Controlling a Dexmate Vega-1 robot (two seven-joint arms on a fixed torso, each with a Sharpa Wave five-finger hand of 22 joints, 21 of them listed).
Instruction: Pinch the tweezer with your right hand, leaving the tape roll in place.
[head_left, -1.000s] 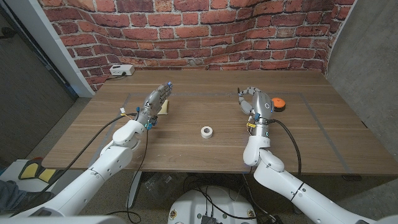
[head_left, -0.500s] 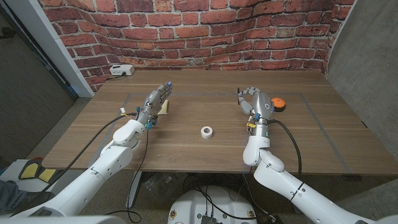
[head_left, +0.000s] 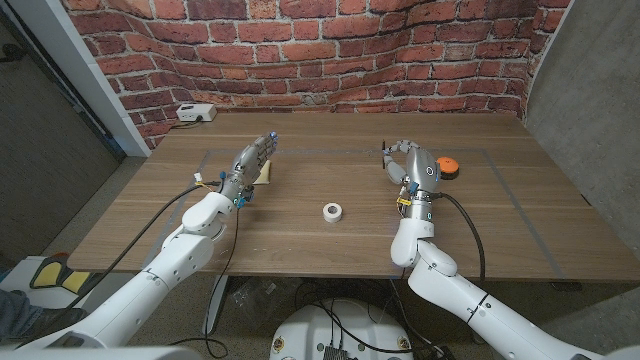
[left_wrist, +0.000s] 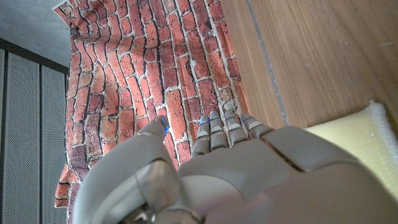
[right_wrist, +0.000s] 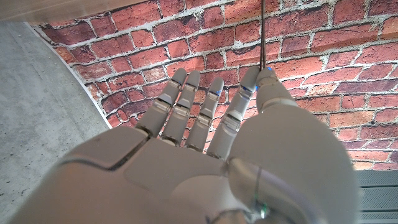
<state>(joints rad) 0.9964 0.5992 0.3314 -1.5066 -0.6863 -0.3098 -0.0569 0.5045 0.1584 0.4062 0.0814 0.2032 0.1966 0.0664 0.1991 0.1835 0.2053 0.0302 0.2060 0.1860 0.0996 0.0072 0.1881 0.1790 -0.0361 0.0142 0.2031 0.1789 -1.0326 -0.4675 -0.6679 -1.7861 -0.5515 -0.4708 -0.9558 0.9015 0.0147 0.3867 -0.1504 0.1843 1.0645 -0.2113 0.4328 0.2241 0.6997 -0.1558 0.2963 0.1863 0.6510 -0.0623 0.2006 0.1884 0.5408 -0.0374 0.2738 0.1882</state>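
Centrally, the tape roll (head_left: 332, 211) sits on the wooden table (head_left: 500, 215), between both hands. Right hand (head_left: 410, 165) hovers at right with the tweezer pinched between thumb and index finger; left hand (head_left: 250, 162) open, beside a yellow sponge (head_left: 266, 173). The tweezer can be made out.

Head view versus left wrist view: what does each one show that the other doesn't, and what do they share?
Head view's own: the tape roll mid-table, the right hand pinching the tweezer, an orange object beside it, and a white box near the table's far left corner. Left wrist view's own: the fine perforations of a grey panel beside the bricks. Shared: the left hand, holding nothing, the yellow sponge next to it, the wooden table and the brick wall.
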